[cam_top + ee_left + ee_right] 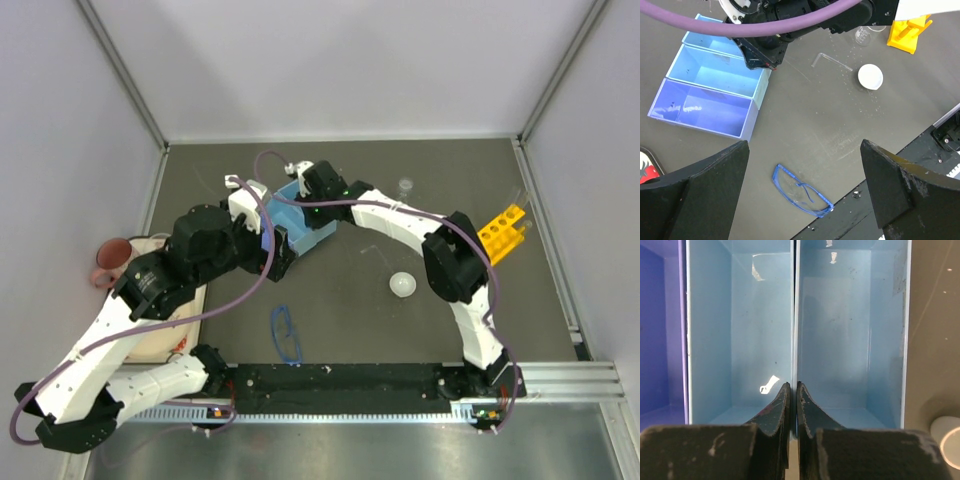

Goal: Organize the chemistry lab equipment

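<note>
The light-blue three-compartment tray [310, 232] lies at table centre-left; it also shows in the left wrist view [710, 80]. My right gripper [300, 197] is shut on the divider wall between two tray compartments [794, 315], one finger in each compartment [794, 386]. My left gripper [805, 145] is open and empty, hovering beside the tray; the blue-framed goggles [801, 191] lie near the front rail [286, 333]. A white round dish [402, 284] [870, 76], a thin clear tube [832, 60] and a small clear beaker [405, 185] [863, 35] lie on the table.
The yellow holed tube rack [503, 232] [907, 32] stands at the right edge. A dark-pink mug [110, 258] and a cream board [150, 335] sit at the left under my left arm. A white round rim [947, 437] shows beside the tray.
</note>
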Controlling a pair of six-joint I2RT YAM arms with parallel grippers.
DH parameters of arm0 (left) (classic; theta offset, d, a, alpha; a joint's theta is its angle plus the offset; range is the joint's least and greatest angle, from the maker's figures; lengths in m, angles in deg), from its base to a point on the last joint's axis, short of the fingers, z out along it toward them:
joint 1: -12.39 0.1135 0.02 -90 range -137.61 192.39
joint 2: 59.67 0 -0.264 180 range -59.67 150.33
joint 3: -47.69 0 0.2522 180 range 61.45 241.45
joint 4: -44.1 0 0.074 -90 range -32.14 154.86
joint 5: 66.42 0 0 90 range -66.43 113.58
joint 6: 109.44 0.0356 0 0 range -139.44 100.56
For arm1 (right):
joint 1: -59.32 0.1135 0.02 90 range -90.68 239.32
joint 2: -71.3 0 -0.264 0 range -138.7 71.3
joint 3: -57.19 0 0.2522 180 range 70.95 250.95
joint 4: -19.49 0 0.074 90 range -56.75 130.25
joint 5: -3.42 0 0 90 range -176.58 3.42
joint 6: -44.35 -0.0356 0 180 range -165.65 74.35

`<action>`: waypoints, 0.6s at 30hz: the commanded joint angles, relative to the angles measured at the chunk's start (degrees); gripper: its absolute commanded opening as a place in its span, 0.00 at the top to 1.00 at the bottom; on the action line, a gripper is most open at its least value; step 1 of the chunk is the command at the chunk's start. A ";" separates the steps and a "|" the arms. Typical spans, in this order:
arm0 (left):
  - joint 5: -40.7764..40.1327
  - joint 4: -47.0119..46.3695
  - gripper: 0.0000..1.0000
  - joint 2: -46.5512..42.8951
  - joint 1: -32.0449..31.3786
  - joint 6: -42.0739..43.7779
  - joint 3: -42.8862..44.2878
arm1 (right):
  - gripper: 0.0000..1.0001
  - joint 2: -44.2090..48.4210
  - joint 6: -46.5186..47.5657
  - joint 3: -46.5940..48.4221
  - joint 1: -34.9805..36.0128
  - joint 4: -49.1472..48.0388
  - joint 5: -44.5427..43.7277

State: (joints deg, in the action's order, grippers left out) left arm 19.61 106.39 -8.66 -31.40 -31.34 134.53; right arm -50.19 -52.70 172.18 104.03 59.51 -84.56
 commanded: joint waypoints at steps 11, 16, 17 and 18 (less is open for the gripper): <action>-3.59 -0.55 0.02 -1.35 0.28 0.12 -3.38 | 1.00 8.46 -1.39 -12.19 3.28 -9.03 0.35; -4.20 -1.42 0.01 -0.90 0.20 0.12 -4.52 | 0.88 8.38 -0.95 -11.50 4.77 -8.16 -1.05; -4.73 -1.60 0.01 -0.91 0.28 0.12 -4.87 | 0.81 8.20 -0.95 -10.62 4.95 -7.98 -1.32; -4.82 -1.69 0.01 -0.73 0.20 0.21 -4.96 | 0.74 8.20 -0.69 -10.01 5.04 -7.54 -1.23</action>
State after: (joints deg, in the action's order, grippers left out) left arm 16.53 106.81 -9.39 -31.35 -31.39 130.42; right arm -45.08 -52.99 159.83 107.39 52.47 -85.98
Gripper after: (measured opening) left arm 0.987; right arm 0.155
